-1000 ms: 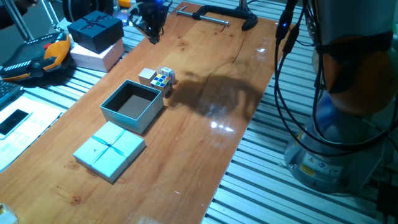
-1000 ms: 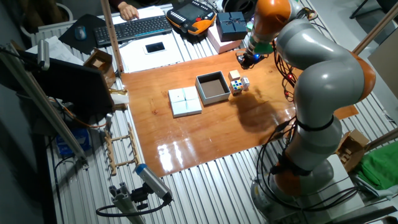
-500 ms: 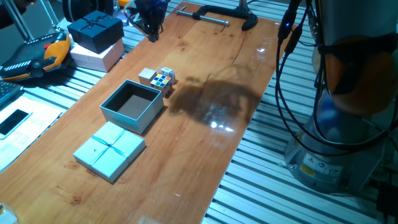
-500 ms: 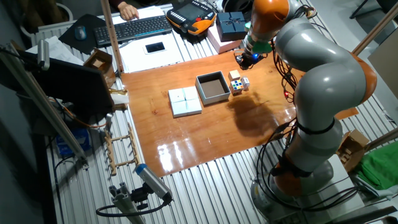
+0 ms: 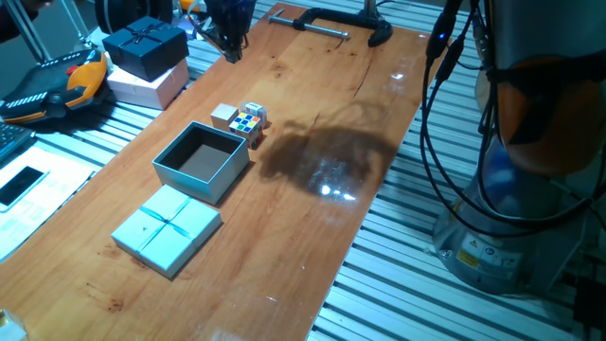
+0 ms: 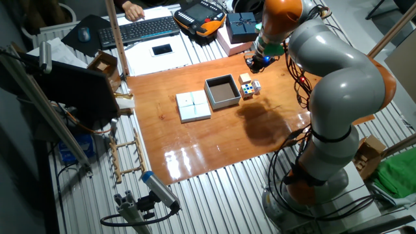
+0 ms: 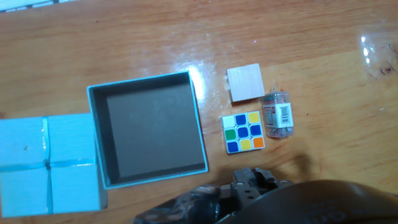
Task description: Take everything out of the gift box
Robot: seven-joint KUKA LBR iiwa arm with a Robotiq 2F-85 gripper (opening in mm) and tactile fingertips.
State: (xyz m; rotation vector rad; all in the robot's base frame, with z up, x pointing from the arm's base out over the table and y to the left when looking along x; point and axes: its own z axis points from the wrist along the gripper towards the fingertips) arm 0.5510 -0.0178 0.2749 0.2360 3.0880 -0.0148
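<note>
The gift box (image 7: 148, 129) sits open on the wooden table (image 5: 312, 218), a pale blue square with a brownish inside that shows nothing in it from the hand view. Its flat lid (image 7: 46, 163), with a ribbon cross on top, lies just beside the box, touching or nearly touching 1 wall. On the far side of the box from the lid, 3 small items rest on the tabletop: a pale tan wooden block (image 7: 244, 83), a multicoloured puzzle cube (image 7: 243, 132) showing a 3 by 3 face of blue, yellow, green, white and orange tiles, and a small clear container with a barcode label (image 7: 277, 114) lying on its side next to the cube. The block and cube are close together, just beside the box wall but outside it. In one fixed view the same cluster appears at the box's far corner, with the block (image 5: 223, 115) behind the cube (image 5: 249, 120). The gripper (image 5: 230, 40) hangs well above the small items, just beside the open box. It has nothing between its fingers as far as can be seen, but the dark fingers are too small to tell how wide they are parted. Off the table edge stand a dark navy box (image 5: 145, 45) on a pinkish-white box (image 5: 151, 85).
</note>
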